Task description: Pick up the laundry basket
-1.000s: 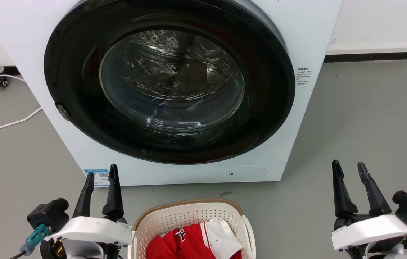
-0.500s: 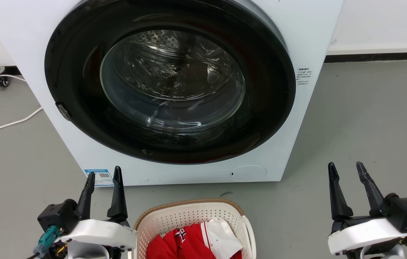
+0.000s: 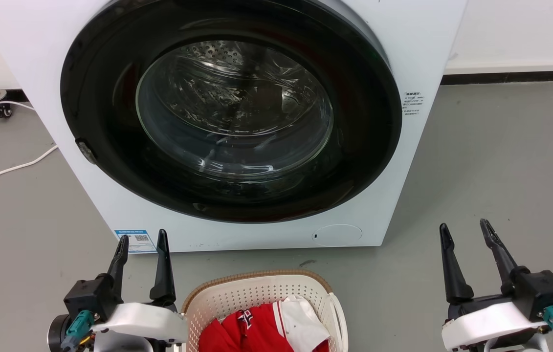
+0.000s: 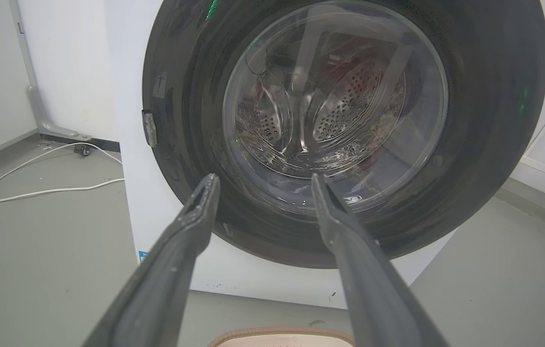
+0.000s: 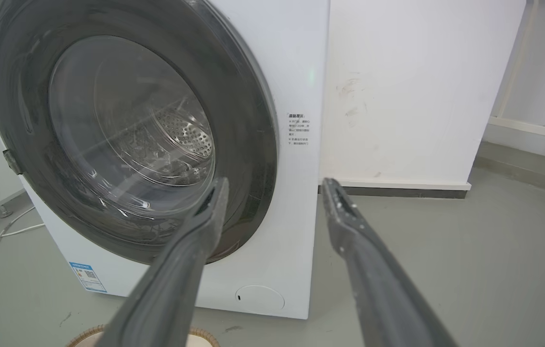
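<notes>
In front of the washing machine (image 3: 423, 49), on the floor (image 3: 501, 171) below its door (image 3: 105, 146): the laundry basket (image 3: 237, 296), upright, red and white clothes (image 3: 252, 327) inside. Left gripper (image 3: 142, 237) before the machine's left corner, jaws apart, empty. Right gripper (image 3: 464, 226) off beyond its right corner, jaws apart, empty. Step: approach, likely early. Next: both grippers inward to the side handles (image 3: 339, 313).

A laundry corner: a white front-loading washing machine (image 3: 237, 122) stands on a bare grey floor (image 3: 501, 161) against a white wall (image 3: 511, 29).
</notes>
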